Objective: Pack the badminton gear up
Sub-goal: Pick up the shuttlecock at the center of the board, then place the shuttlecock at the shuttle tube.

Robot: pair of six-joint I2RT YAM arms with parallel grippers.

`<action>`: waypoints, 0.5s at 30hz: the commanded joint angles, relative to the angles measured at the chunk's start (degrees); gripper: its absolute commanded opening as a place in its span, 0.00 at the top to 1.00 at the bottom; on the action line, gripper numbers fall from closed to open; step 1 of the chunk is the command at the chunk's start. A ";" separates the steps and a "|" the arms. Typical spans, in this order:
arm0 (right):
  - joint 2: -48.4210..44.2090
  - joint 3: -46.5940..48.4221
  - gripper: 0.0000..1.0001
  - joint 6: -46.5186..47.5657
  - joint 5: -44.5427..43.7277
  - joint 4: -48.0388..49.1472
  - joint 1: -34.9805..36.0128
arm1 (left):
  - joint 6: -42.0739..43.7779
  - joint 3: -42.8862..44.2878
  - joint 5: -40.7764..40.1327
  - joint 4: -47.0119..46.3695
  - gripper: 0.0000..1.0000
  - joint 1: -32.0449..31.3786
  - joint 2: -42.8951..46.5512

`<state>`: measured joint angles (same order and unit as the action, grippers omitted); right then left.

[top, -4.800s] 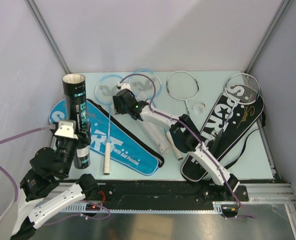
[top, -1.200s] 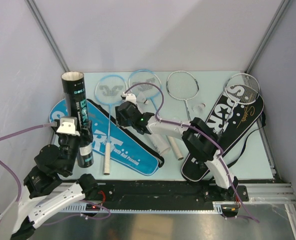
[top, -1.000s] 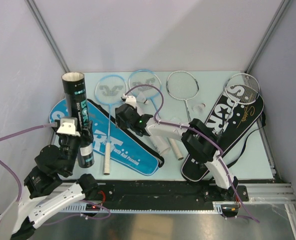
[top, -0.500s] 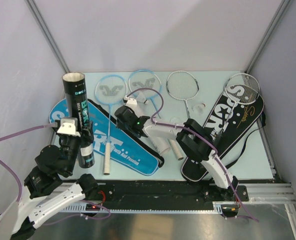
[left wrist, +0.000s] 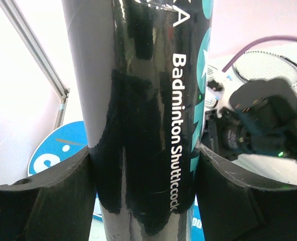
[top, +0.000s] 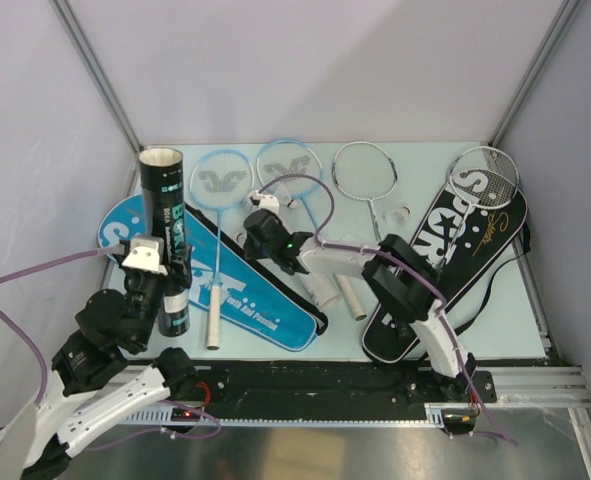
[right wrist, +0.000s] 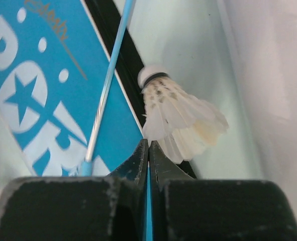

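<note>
**Top external view**
- Item: left gripper (top: 165, 288). It is clamped round the lower part of the black tube (top: 163, 225). The tube stands upright and rises above the gripper with its open mouth upward. The blue cover (top: 255, 300) lies flat beneath it and out to its right.
- Item: right gripper (top: 265, 230). It is reached out low over the table (top: 515, 300), to the right of the tube and below its mouth. Its jaws cannot be read from this view.
- The light-blue rackets (top: 218, 180) lie just beyond it, and a white tube lies back toward its base.
- Well off to its right are the black cover (top: 455, 245), the silver rackets (top: 365, 170) and a second shuttlecock (top: 400, 214).

**Left wrist view**
- The black tube fills the whole gap between the fingers (left wrist: 47, 201), which press on it from either side.
- The right gripper shows past the tube, to the right.

**Right wrist view**
- The fingertips are pressed together and nip the edge of the feather skirt of the shuttlecock (right wrist: 176, 118). Its cork points away from the gripper.
- Below lie the edge of the blue cover and a racket shaft (right wrist: 110, 80), with bare table to the right.

**Step in hand (judged)**
- A shuttlecock has been picked up, and loading it into the tube is not yet done.

**Next move (judged)**
- Raise the shuttlecock and carry it left until it is above the tube's mouth.
- Turn it cork-down and centre it before the tips part.
- The hold is on thin feather only, so the travel should be gentle.
- The left gripper has to keep the tube steady and its mouth reachable.
</note>
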<state>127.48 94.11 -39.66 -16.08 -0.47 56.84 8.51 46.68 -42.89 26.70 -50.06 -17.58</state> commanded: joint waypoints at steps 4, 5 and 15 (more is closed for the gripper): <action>-24.64 -14.81 1.00 16.24 21.46 8.84 -9.30 | 5.29 -1.12 10.45 -3.26 0.36 0.32 -0.75; -28.07 -16.66 1.00 18.63 24.09 8.08 -10.66 | 5.95 -1.35 13.05 -3.25 0.37 0.32 -0.77; -55.21 -20.04 1.00 42.62 56.24 -10.66 -30.93 | 16.75 -5.33 37.42 -3.16 0.35 0.27 -1.37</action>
<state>80.16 74.83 -10.79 21.37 -2.81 30.92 18.74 41.91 -16.16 26.74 -50.06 -17.74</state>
